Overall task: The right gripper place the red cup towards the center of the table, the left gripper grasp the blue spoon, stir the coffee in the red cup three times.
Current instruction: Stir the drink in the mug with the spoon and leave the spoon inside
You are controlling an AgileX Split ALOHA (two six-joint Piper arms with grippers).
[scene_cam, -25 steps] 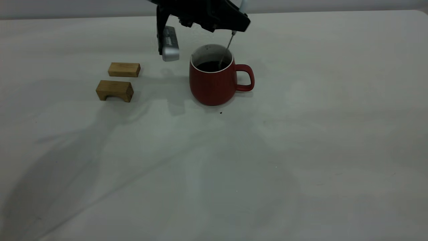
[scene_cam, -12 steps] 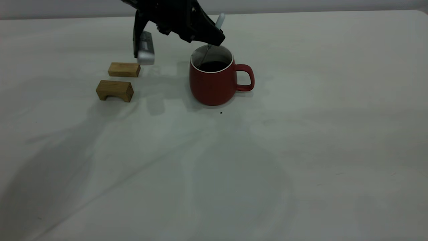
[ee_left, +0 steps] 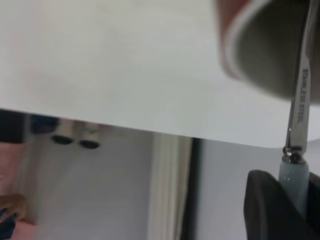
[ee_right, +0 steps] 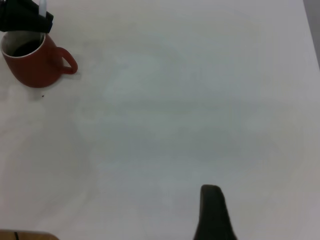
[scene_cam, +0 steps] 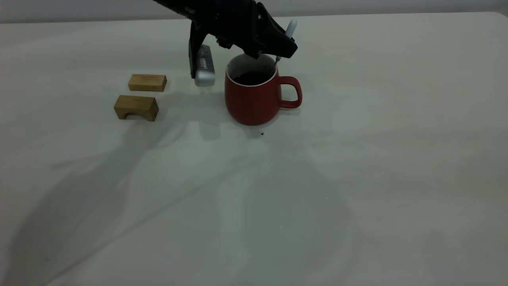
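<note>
Table (scene_cam: 357, 178): left end effector (scene_cam: 283, 45) above red cup (scene_cam: 254, 99), clamping blue spoon (scene_cam: 291, 28).

A dark-red cup (scene_cam: 253, 95) with white rim stands upright on the off-white table (scene_cam: 357, 178), handle pointing right, dark coffee (scene_cam: 251, 78) inside. A blue-handled spoon (scene_cam: 282, 43) slants into it at the handle side.

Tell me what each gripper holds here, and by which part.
The left gripper holds the blue spoon by its pale-blue handle, its metal end down in the red cup. The right gripper holds nothing.
</note>
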